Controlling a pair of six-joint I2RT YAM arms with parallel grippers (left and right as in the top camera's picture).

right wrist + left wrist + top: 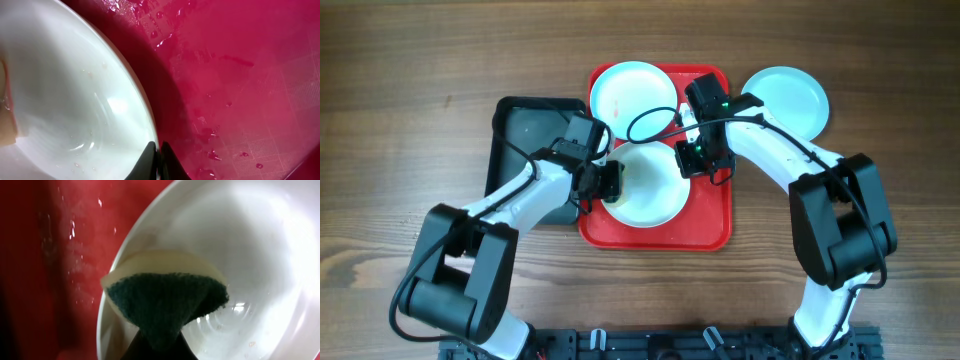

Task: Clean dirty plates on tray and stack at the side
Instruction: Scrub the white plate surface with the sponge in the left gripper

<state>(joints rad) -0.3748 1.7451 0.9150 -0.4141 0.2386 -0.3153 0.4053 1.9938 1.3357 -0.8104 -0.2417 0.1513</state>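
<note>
Plates, three, are gleaming pale, two lying on one tray; left end effector is clamping one sponge, right end effector is pinching together.

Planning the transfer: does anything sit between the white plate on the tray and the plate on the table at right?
No loose object. The tray's raised rim and the right pincer lie between the white plate and the light-blue plate. The left pincer holds a sponge on the white plate.
</note>
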